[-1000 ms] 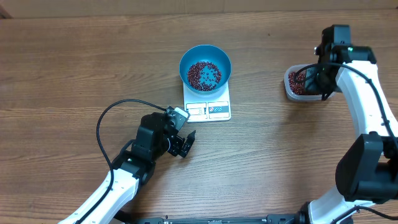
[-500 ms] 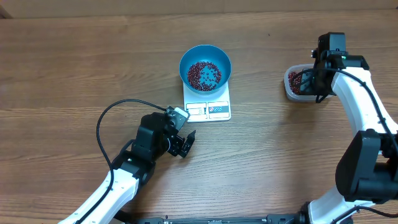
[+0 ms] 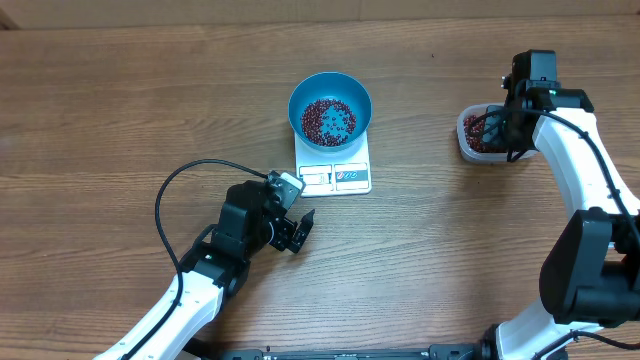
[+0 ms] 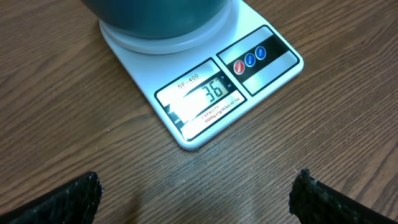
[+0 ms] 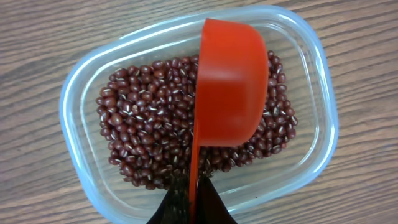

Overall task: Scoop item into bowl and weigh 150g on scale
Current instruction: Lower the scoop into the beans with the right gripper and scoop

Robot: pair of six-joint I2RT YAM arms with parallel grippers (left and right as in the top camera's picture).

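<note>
Wood-grain table [image 3: 120, 110] spanned every view. Beans [image 3: 328, 120] lay in the teal bowl [image 3: 330, 108] on the scale [image 3: 335, 175]; more filled a clear tub [image 5: 323, 124]. Left gripper [image 4: 198, 193] gaped wide near the scale; right gripper [image 5: 189, 208] clamped a red scoop [image 5: 230, 87] over the tub.

overhead: fixed above the table [image 3: 120, 100], looking straight down, far enough off to take in scale [image 3: 350, 178], bowl [image 3: 330, 84] and tub [image 3: 462, 135] together
left wrist: low and close, angled down at the display end of the scale [image 4: 205, 93] and the underside of the bowl [image 4: 155, 15]
right wrist: close, straight down into the tub [image 5: 69, 112], scoop [image 5: 230, 81] mid-frame
overlap: overhead + left wrist share scale and bowl; overhead + right wrist share the tub
</note>
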